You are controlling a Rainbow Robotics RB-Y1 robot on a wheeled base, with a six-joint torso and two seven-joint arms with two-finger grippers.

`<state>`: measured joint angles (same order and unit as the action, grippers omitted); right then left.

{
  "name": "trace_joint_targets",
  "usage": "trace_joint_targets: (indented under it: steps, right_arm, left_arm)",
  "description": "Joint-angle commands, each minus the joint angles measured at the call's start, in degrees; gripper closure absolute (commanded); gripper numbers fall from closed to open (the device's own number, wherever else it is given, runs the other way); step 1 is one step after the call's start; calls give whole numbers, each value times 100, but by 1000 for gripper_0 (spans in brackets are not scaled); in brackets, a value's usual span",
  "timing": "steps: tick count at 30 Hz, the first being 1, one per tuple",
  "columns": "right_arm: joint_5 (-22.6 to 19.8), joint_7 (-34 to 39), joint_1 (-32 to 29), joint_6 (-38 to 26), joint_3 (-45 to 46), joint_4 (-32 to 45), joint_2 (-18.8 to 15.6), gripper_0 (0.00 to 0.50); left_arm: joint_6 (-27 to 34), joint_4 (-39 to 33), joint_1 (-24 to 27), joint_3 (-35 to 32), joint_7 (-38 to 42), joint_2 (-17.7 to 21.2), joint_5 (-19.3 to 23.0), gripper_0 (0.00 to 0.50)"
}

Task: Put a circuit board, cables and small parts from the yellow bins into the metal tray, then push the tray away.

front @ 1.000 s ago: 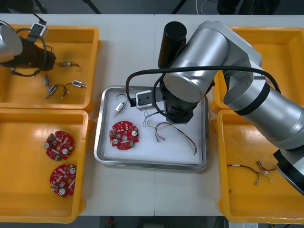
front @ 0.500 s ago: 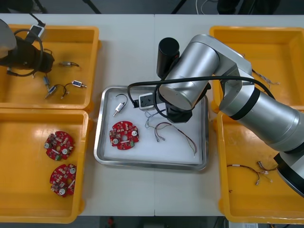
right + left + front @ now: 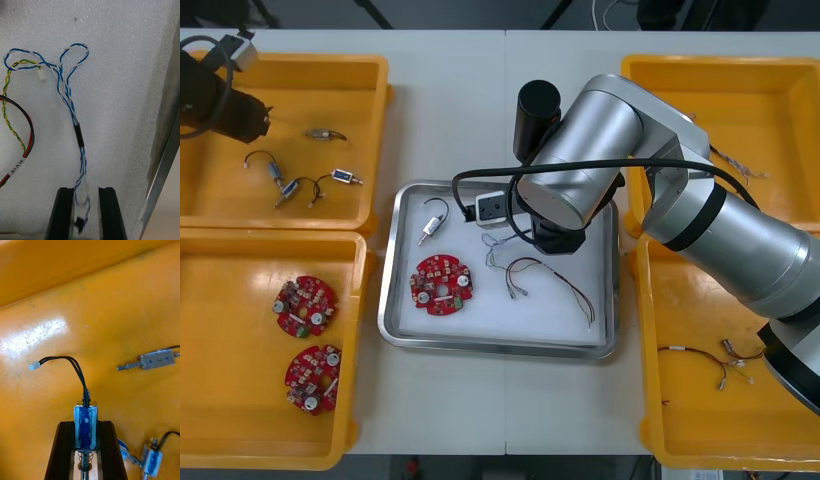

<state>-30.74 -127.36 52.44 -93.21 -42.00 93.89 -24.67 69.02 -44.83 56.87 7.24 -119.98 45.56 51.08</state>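
The metal tray (image 3: 395,300), white inside, holds a red circuit board (image 3: 442,285), a small metal part with a black lead (image 3: 430,222), a red and yellow cable (image 3: 550,280) and a blue and white cable (image 3: 495,245). My right arm (image 3: 580,170) hangs over the tray's far side. In the right wrist view my right gripper (image 3: 87,213) stands slightly open, and the blue and white cable's (image 3: 69,93) end sits loose and blurred between the fingers. My left gripper (image 3: 260,122) is at the far-left bin's (image 3: 360,70) outer end. It (image 3: 86,435) is shut on a small metal part (image 3: 86,425) with a black lead.
Four more small metal parts (image 3: 325,133) (image 3: 277,172) (image 3: 345,178) lie in the far-left bin. Two circuit boards (image 3: 305,305) (image 3: 312,378) lie in the near-left bin. Cables (image 3: 705,360) lie in the near-right bin. The tray's metal wall (image 3: 167,165) runs close beside the right fingers.
My left arm has drawn back toward the bin's far-left corner, uncovering a part with a black lead. My right arm shifted a little farther over the tray, then came down a little.
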Motion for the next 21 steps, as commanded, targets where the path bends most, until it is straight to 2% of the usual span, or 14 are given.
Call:
trace_joint_targets:
  steps: [1, 7, 12, 16, 21]
  right_arm:
    - [-73, -140, 38, 31, -36, 68, -73, 0]
    - [-459, -70, 29, -39, 184, 77, -73, 0]
    - [-916, -44, -6, -523, 579, 139, -73, 0]
    - [-987, 0, -129, -1032, 957, 385, -100, 0]
    - [-811, 132, -393, -1679, 1643, 1079, -187, 0]
  left_arm:
    - [542, -765, 210, -126, 827, 304, -239, 500]
    - [1113, -1309, 193, -135, 1346, 304, -265, 500]
    - [1570, -2127, -36, -179, 1890, 304, -301, 500]
    - [1860, -2716, -194, -170, 2330, 304, -309, 500]
    - [2344, -3436, -317, -170, 2717, 269, -239, 500]
